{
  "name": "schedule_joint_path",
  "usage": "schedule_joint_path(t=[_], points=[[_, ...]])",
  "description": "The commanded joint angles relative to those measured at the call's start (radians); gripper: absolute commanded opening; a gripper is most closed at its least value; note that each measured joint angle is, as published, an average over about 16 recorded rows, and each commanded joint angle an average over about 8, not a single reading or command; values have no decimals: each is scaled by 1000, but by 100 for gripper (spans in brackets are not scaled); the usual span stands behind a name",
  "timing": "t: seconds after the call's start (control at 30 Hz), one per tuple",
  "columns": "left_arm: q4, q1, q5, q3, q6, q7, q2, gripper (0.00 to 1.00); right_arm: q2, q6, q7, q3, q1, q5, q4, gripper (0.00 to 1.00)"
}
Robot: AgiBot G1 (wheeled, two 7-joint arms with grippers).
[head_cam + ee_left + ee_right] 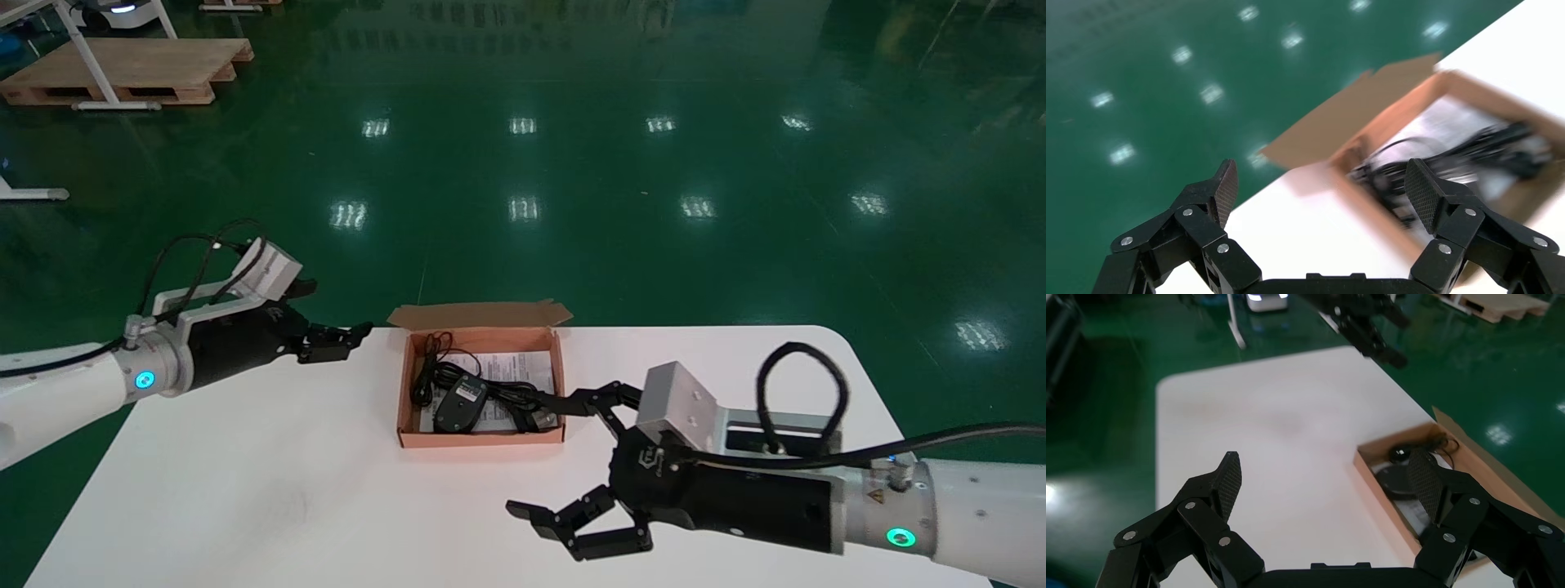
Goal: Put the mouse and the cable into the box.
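**Status.** The mouse (459,406) and the cable (498,393) both lie inside the box (482,438), which sits on the far middle of the tabletop (286,490). By this layout the task appears complete.

**Jaws.**
- Right jaws: released, spread wide and holding nothing. They sit just right of and nearer than the box. One finger (572,402) reaches to the box's near right corner, at the cable end.
- Left jaws: released and empty. They hover off the far left edge of the tabletop, left of the box and apart from it.

**Hazards.**
- A right finger that catches a cable loop could drag the cable, and perhaps the mouse, back over the wall.
- The box is light cardboard, so a nudge to its corner would slide or tip it.
- A loop lies close to the far left wall and could spill out if the box is jolted.

**Materials.**
- Box: shallow, rectangular, brown cardboard, with its far flap (480,314) open.
- Mouse: black, rounded, smooth plastic, with a pale label facing up.
- Cable: thin, black and limp, in loose tangled loops.
- Both rest on a printed white paper sheet (527,365).
- Tabletop: smooth, white, with rounded corners.
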Motion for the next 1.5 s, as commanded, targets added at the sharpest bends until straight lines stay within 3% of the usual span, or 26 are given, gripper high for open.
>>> schedule_joint_path(t=[0.03, 0.6, 1.17, 1.5], points=[[-39, 21, -23, -24, 43, -7, -20, 100, 26, -38, 8, 33, -19, 38, 14, 100], [-363, 198, -214, -223, 395, -66, -181, 100, 222, -326, 69, 282, -159, 327, 124, 100], [-686, 375, -404, -422, 748, -125, -342, 100, 231, -339, 71, 292, -165, 341, 128, 100], [-779, 425, -460, -480, 850, -139, -388, 100, 234, -343, 71, 296, -167, 347, 130, 100]])
